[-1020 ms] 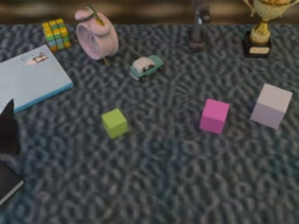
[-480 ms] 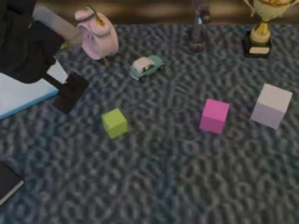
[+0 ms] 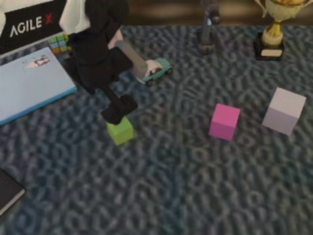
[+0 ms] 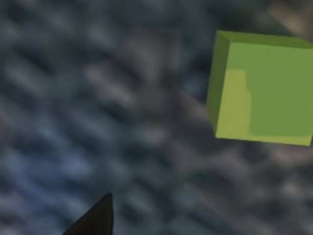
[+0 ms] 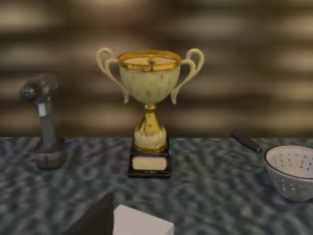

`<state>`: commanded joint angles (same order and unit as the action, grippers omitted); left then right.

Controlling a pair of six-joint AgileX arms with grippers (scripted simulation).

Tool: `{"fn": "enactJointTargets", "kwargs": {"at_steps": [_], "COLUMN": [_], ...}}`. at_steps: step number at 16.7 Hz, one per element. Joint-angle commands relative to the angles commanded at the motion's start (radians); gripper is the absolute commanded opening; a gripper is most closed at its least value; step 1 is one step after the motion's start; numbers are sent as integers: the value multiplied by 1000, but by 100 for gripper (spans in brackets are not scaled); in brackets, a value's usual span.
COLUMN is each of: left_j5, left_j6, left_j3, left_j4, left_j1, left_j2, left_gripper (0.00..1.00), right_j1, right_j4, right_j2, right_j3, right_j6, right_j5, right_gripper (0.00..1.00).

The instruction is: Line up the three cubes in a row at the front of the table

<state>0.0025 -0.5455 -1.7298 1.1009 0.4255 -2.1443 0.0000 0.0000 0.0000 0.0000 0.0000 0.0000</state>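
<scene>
Left arm reaches in from the table's (image 3: 186,196) far left corner, and its left gripper (image 3: 119,109) hangs right over the far edge of the lime-green cube (image 3: 121,132), which sits left of centre on the patterned surface. From above the dark fingers overlap the cube's top rim, so I cannot tell whether they touch it, nor whether they are spread or closed. In the left wrist view the lime-green cube (image 4: 261,90) fills one side of the picture and only a single dark fingertip (image 4: 95,220) pokes in, well off to the side of it. The magenta-pink cube (image 3: 224,121) lies right of centre, and the pale lavender-white cube (image 3: 283,110) sits just beyond it near the right edge, the two apart from each other. The right gripper is out of the overhead shot; its wrist camera looks across the lavender-white cube at a gold trophy (image 5: 150,110), a white colander (image 5: 291,171) beside it.
</scene>
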Motion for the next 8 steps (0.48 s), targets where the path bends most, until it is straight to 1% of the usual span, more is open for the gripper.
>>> {"fn": "enactJointTargets", "kwargs": {"at_steps": [3, 8], "left_j5": [1, 1], "left_j6": [-27, -32], "left_j3": [-94, -111], "left_j4": [49, 57], "left_j1": [21, 25], "left_j2": [-94, -110], "left_gripper": [100, 100], "right_j1": [0, 0], "right_j4": [0, 0], "right_j2": [0, 0], "right_j3": [0, 0], "right_j6": [0, 0], "right_j5": [0, 0], "right_gripper": [100, 100]}}
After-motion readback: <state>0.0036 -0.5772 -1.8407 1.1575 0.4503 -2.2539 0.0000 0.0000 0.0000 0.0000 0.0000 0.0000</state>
